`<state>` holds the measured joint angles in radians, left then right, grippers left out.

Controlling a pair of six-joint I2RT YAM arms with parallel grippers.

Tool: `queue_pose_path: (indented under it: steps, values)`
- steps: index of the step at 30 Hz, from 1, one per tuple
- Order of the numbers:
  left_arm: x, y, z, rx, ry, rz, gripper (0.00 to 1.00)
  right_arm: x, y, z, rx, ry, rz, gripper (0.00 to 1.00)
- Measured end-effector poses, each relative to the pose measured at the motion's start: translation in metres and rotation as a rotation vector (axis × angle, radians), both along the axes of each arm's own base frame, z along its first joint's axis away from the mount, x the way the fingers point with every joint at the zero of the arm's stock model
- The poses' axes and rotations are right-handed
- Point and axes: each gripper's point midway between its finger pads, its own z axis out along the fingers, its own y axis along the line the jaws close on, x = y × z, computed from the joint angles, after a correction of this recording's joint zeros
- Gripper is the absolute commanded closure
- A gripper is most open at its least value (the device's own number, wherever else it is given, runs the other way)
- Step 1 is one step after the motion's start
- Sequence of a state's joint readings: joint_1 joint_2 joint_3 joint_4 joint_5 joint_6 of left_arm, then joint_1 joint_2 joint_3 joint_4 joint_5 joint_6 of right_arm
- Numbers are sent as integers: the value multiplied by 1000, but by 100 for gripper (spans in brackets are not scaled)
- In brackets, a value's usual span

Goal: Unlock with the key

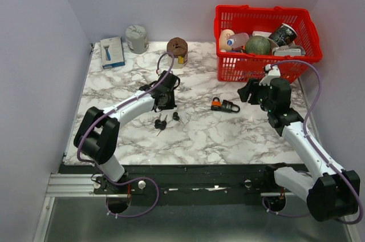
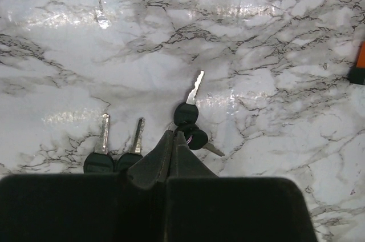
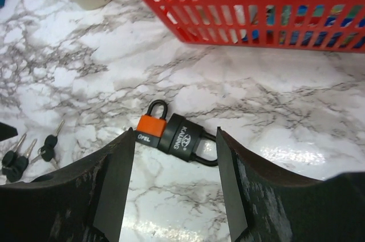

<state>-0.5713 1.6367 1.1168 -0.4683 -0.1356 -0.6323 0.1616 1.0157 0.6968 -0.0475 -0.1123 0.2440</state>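
Observation:
Two pairs of black-headed keys lie on the marble table (image 1: 228, 133). One pair (image 2: 191, 122) sits right at the tips of my left gripper (image 2: 174, 134), which is shut. Its tips touch that pair's ring and head, and nothing is pinched. The other pair (image 2: 118, 148) lies just to the left. An orange padlock (image 3: 152, 126) and a black padlock (image 3: 183, 139) lie side by side mid-table. My right gripper (image 3: 175, 133) hovers open above and to the right of them.
A red basket (image 1: 265, 53) full of items stands at the back right, close behind the right arm. Along the back edge are a blue box (image 1: 112, 52), a grey can (image 1: 137, 39) and a brown roll (image 1: 177, 49).

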Motion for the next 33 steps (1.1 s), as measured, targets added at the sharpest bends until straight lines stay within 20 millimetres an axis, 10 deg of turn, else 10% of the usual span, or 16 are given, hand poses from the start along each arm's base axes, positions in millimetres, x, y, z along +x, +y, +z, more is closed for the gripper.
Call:
queue_pose_path:
  steps: [8, 16, 33]
  values:
    - [-4, -12, -16, -32, 42, -60, 52, -2, 21, -14, 5, 47, 53, 33]
    - [-12, -10, -48, 28, 125, -85, 47, -2, 20, -13, 5, 44, 52, 33]
    - [1, -17, -53, 50, 129, -98, 48, -2, 20, -12, 6, 43, 52, 33]
